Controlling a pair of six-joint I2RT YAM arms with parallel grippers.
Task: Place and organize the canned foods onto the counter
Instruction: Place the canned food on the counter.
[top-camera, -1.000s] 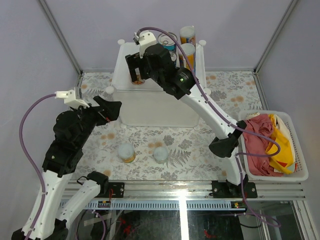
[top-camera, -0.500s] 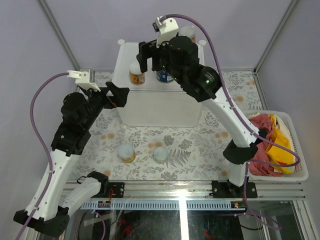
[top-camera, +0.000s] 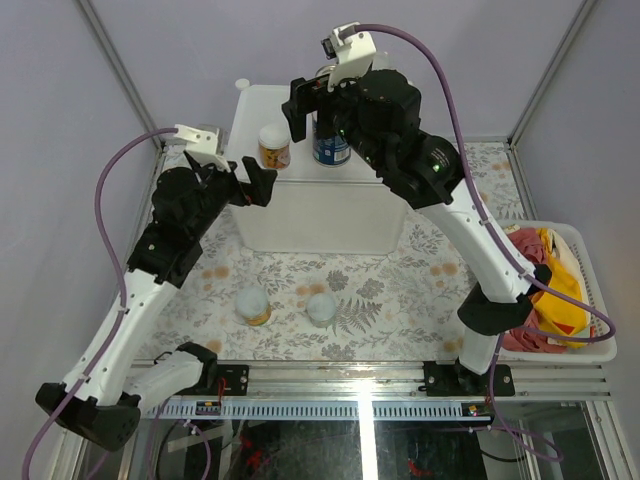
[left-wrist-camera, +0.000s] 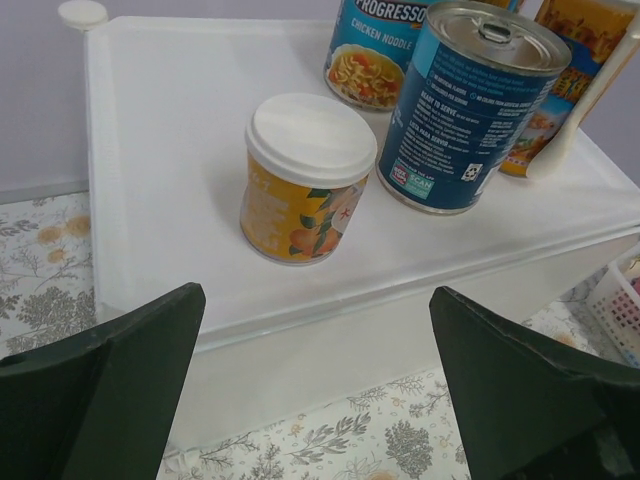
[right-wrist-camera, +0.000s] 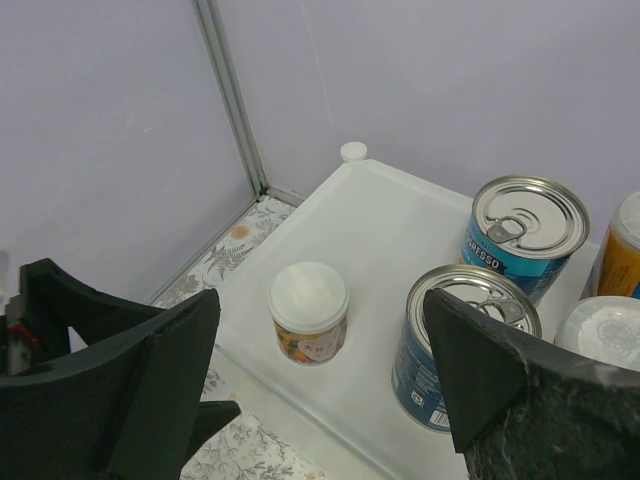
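the white cabinet (top-camera: 310, 215) stands at the far middle of the floral table (top-camera: 400, 300), and most of the cans are on its flat top. a short orange jar (left-wrist-camera: 305, 180) with a white lid stands upright near the front left of the top. just to its right is a blue can (left-wrist-camera: 470, 110) with a pull-tab lid, and behind that a blue progresso soup can (left-wrist-camera: 385, 50). a yellow-orange can (right-wrist-camera: 625, 250) shows at the right edge. two more small cans (top-camera: 252, 304) (top-camera: 321, 308) stand upright on the table in front of the cabinet, near each other. the left fingers (left-wrist-camera: 110, 390) are spread wide and hold nothing, level with the cabinet's front left edge. the right fingers (right-wrist-camera: 130, 390) are also wide and empty, above the cabinet top. a white basket (top-camera: 600, 350) of red and yellow cloth sits at the right.
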